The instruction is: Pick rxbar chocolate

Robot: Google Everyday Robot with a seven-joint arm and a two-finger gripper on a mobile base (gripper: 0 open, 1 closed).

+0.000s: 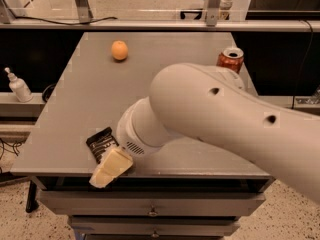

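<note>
The rxbar chocolate (100, 142), a small flat black wrapped bar with white text, lies near the front left edge of the grey table (75, 104). Its right end is hidden under my arm. My gripper (107, 170), cream-coloured, hangs right beside the bar on its near right side, reaching over the table's front edge. The large white arm covers the middle and right of the view.
A round orange fruit (119, 50) sits at the back left of the table. A red soda can (230, 59) stands at the back right, just behind my arm. A white pump bottle (19, 85) stands on a ledge left of the table. Drawers are below the front edge.
</note>
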